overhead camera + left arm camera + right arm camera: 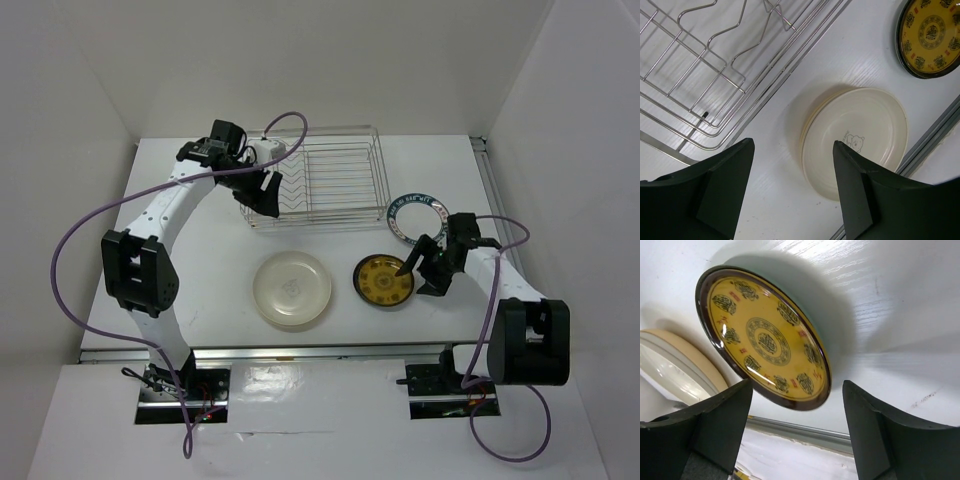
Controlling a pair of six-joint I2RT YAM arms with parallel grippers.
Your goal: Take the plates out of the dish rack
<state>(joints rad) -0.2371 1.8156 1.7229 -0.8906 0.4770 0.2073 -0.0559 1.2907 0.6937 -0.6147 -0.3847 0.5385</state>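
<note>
Claws both wide, nothing held. Right gripper (413,270) hangs at 3 o'clock rim of yellow-brown plate (385,280) (flat on table; contact unclear). Left gripper (792,150) at dish rack's (320,185) 8 o'clock corner. Cream plates (291,289) at rack's 6, blue-rimmed plate (418,216) at 4.

Shiny metal wire dish rack (330,180), glossy yellow plate (765,337)

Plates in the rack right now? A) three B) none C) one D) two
B: the overhead view shows only bare wire in the dish rack; the cream plates, yellow plate and blue-rimmed plate all lie on the table.
</note>
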